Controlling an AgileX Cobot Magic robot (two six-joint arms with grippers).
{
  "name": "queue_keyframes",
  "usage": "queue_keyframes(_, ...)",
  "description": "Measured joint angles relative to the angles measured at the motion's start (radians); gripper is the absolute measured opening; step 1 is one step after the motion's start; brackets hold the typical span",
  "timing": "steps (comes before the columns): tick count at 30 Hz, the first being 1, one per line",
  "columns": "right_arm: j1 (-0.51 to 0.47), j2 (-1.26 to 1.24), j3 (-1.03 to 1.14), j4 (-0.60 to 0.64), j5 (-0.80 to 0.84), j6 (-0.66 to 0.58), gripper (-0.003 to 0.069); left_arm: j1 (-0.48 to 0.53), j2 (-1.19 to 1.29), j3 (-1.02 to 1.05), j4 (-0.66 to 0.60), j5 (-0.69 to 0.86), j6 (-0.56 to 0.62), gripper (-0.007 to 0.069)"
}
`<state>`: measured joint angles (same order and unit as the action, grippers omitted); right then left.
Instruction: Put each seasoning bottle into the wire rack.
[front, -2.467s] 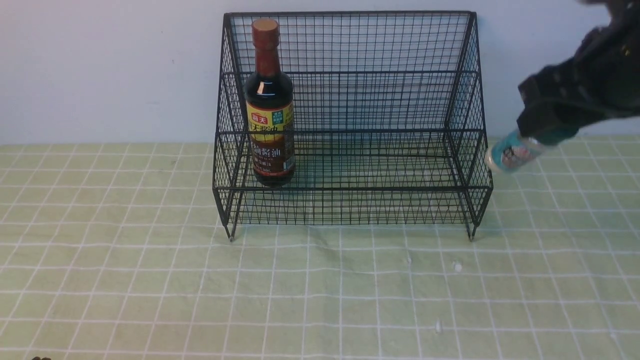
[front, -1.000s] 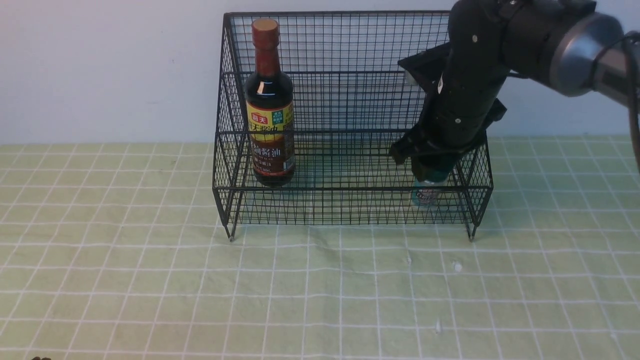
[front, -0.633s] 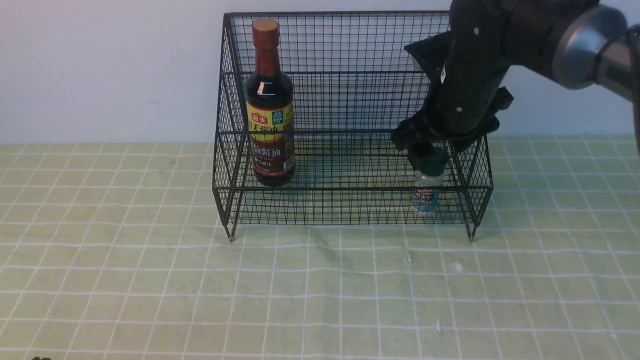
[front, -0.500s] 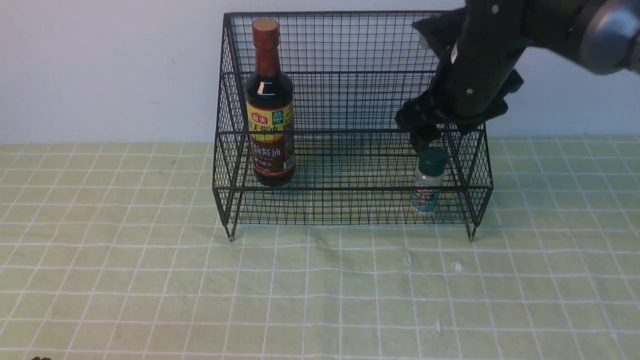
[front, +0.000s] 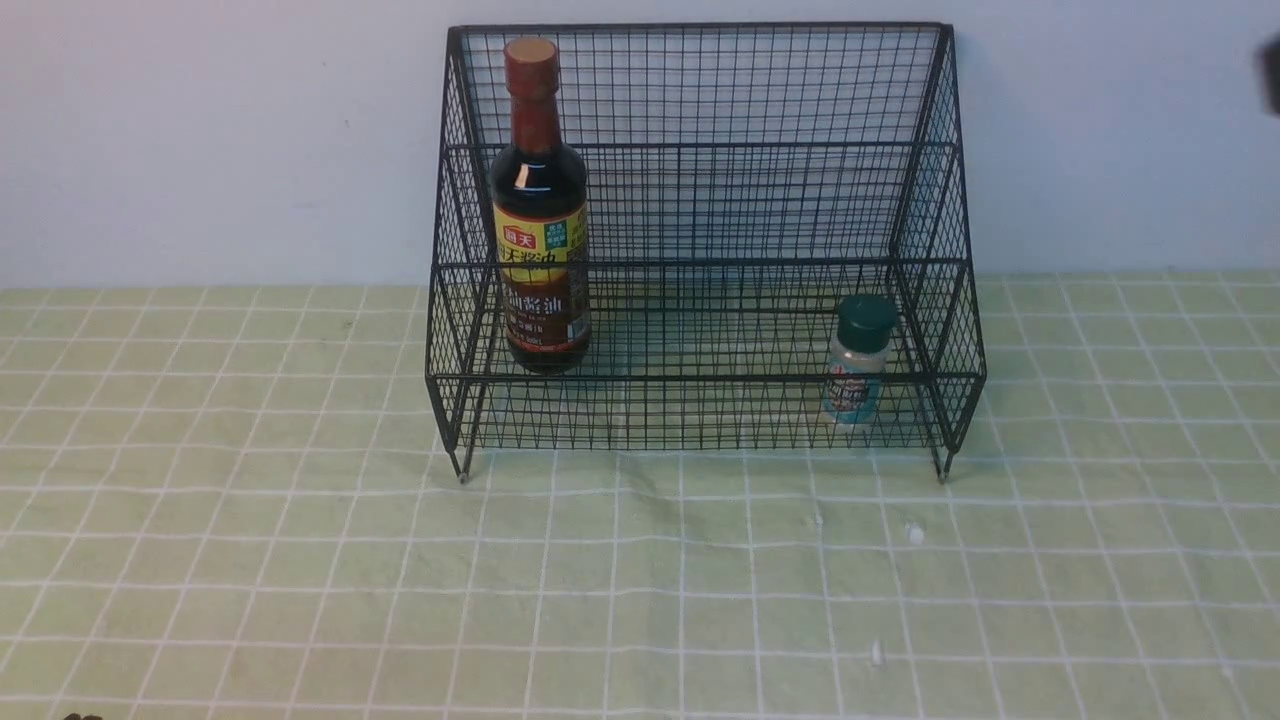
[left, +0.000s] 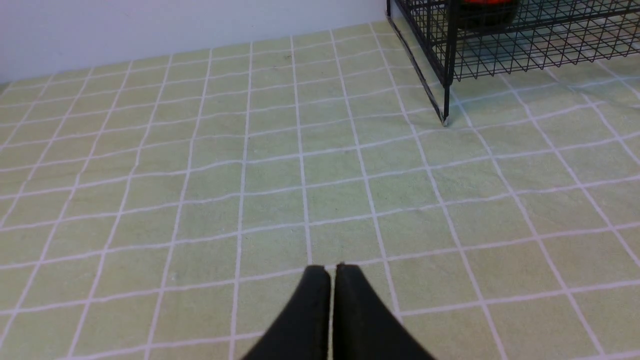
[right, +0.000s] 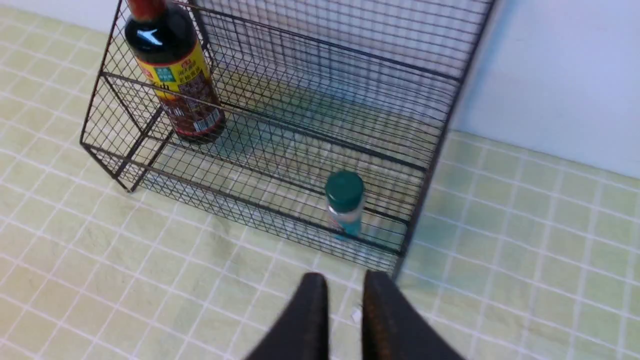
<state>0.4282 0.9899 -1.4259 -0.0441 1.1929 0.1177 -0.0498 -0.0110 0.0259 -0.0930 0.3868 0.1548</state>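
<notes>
The wire rack (front: 705, 240) is standing at the far side of the desk (front: 300, 560), its tall back against the pale wall (front: 200, 130). A light green cloth with a white grid is covering the desk.

Both seasoning bottles are sitting inside the rack. The soy-sauce bottle (front: 538, 215) is standing upright at the rack's left end, on a tier behind the front one, with its brown-red cap reaching nearly to the top of the rack's back. The shaker jar (front: 858, 362) is standing upright near the rack's right end, in the lowest front tier, just behind the front mesh. Its dark green cap is rising a little above the front rail. The two bottles are well apart, with bare mesh between them.

Neither claw is touching anything. In the left wrist view, the left claw (left: 332, 272) is hovering over bare cloth to the near left of the rack, with its two fingers pressed together and nothing between them. The rack's front left leg and a strip of the soy-sauce bottle's base are showing at the edge of that view.

In the right wrist view, the right claw (right: 345, 282) is hanging above the cloth on the near side of the rack's right end, looking down at the jar. Its fingers are standing slightly apart with a narrow gap, empty, and clear of the rack and the jar.

In the front view, only a dark sliver is showing at the far right edge, too little to identify.
</notes>
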Motion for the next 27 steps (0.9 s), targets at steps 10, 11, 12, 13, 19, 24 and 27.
queue_keyframes(10, 0.0, -0.868, 0.704, -0.045, -0.601, 0.067, -0.0014, 0.0, 0.0, 0.0, 0.0, 0.0, 0.0, -0.0006)
queue_keyframes(11, 0.0, -0.948, 0.769, -0.054, -0.642, 0.096, -0.0014, 0.0, 0.0, 0.0, 0.0, 0.0, 0.0, -0.0006)
queue_keyframes(12, 0.0, -0.979, 0.803, -0.058, -0.666, 0.112, -0.0014, 0.0, 0.0, 0.0, 0.0, 0.0, 0.0, -0.0006)
queue_keyframes(13, 0.0, -1.0, 0.841, -0.067, -0.685, 0.122, -0.0014, 0.0, 0.0, 0.0, 0.0, 0.0, 0.0, -0.0006)
queue_keyframes(19, 0.0, -1.009, 0.95, -0.072, -0.713, 0.136, -0.0014, 0.001, -0.001, 0.0, -0.001, 0.0, 0.0, -0.0006)
queue_keyframes(24, 0.0, -1.009, 0.962, -0.053, -0.713, 0.135, -0.0015, 0.001, -0.001, 0.0, -0.001, 0.0, 0.0, -0.0006)
queue_keyframes(27, 0.0, -1.009, 0.963, -0.059, -0.708, 0.135, -0.0015, 0.001, -0.001, 0.0, -0.002, 0.0, 0.0, -0.0006)
